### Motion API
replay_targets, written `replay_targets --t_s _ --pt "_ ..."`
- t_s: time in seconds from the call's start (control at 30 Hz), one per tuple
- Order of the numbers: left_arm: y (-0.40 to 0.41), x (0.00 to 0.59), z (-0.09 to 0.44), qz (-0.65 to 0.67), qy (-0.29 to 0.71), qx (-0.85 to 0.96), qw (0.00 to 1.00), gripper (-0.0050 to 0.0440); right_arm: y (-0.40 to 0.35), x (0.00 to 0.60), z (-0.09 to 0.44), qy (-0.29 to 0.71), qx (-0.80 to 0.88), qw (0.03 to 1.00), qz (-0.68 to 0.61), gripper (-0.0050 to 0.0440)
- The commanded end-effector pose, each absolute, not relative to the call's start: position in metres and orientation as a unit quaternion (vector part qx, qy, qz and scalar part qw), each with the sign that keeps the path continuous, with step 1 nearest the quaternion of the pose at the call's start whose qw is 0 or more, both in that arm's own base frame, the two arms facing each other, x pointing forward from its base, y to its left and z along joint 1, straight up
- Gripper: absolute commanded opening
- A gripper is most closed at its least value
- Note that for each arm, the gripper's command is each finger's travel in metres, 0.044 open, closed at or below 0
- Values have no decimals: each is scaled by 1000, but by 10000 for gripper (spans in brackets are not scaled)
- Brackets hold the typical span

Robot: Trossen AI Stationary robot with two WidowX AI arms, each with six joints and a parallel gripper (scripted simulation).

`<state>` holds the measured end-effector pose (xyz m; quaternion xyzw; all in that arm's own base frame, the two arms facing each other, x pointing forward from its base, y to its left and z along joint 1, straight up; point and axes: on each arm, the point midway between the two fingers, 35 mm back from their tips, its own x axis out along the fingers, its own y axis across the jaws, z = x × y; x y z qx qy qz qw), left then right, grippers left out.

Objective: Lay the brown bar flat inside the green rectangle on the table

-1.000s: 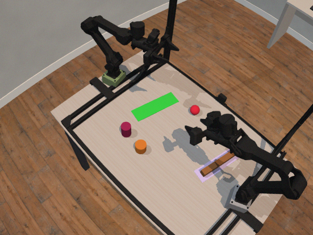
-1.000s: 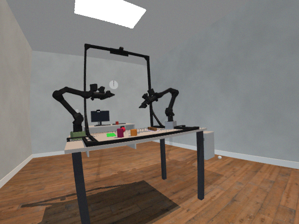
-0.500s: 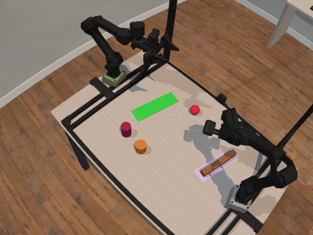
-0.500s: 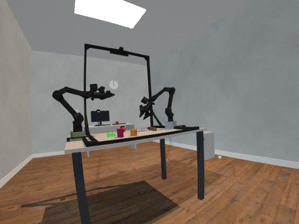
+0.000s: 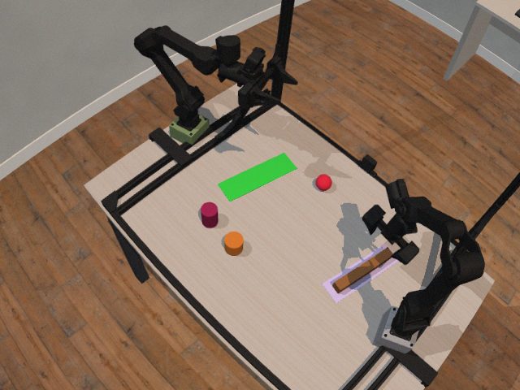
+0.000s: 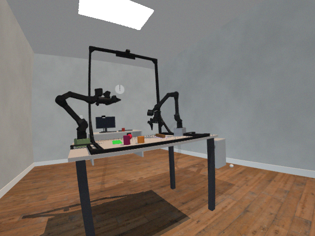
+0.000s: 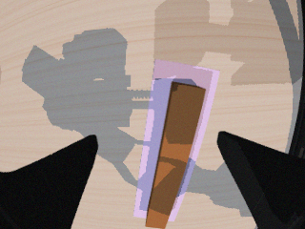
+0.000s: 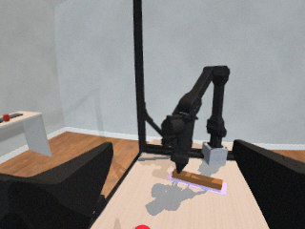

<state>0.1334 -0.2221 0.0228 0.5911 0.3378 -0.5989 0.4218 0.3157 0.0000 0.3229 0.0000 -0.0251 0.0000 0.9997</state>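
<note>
The brown bar lies flat on the lavender rectangle at the near right of the table. In the left wrist view the bar runs between my two open fingers, seen from above. My left gripper is open and empty, pointing down a little above the bar's far end. The green rectangle lies towards the far side of the table, with nothing on it. My right gripper is open and empty, held high over the far table edge. In the right wrist view the bar shows far off.
A red ball sits right of the green rectangle. A maroon cylinder and an orange cylinder stand near its left end. A black frame rail runs along the table edges, with an upright post beside my right gripper.
</note>
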Motion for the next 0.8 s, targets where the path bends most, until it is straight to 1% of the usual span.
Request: replay_targets --t_s 0.0,0.33,0.47,0.77 --pt "-219 117 14 -619 335 619 350 440 0 316 323 -25 0 1000 0 440" --pt "-218 112 12 -623 333 624 333 440 0 316 323 -25 0 1000 0 440" --pt "-218 113 -1 -623 333 624 333 440 0 316 323 -25 0 1000 0 440" --pt "-218 113 -6 -623 333 624 333 440 0 316 323 -25 0 1000 0 440"
